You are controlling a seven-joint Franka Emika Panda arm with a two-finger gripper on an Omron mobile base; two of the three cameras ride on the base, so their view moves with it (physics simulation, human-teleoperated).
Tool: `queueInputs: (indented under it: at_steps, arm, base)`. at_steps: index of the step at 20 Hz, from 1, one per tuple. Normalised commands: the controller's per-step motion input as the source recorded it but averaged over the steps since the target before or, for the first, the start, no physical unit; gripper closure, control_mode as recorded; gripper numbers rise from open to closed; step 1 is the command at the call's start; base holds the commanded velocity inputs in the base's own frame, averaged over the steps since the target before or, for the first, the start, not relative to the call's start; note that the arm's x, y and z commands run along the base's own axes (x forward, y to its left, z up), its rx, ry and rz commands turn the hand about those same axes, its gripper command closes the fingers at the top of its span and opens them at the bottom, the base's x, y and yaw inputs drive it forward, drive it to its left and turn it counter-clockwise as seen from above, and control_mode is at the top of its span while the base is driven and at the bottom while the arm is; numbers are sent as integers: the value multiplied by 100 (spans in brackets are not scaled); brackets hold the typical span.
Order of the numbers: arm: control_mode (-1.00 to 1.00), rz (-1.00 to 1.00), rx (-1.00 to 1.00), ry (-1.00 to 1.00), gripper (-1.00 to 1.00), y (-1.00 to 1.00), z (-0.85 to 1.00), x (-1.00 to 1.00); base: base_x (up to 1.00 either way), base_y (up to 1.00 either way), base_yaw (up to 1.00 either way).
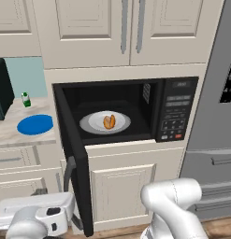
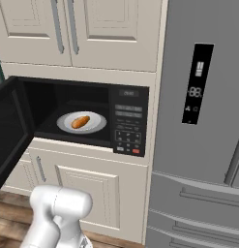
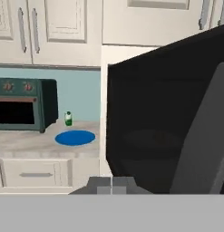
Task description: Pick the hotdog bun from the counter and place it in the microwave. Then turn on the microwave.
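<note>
Both base views show the hotdog bun (image 1: 109,121) on the white plate (image 1: 91,122) inside the open microwave (image 1: 177,109). The hand view adds the clenched, empty gripper (image 3: 111,183) at six o'clock against the door (image 3: 154,127), with a blue plate (image 3: 75,137) at nine o'clock on the counter (image 3: 22,145).

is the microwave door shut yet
No, the microwave door stands swung wide open to the left, leaving the hotdog bun on its white plate in plain sight inside.
</note>
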Motion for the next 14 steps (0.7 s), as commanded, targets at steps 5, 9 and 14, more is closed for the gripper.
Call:
queueInputs:
  at_steps: [5, 9, 14]
  arm:
    - [-100, -31, 0, -8, 100, 24, -17, 48]
    - [-100, -34, 0, -7, 100, 28, -16, 42]
    - [-100, -37, 0, -4, 100, 12, -8, 16]
  base:
    - [0, 0, 0]
    - [0, 0, 0]
    - [0, 0, 0]
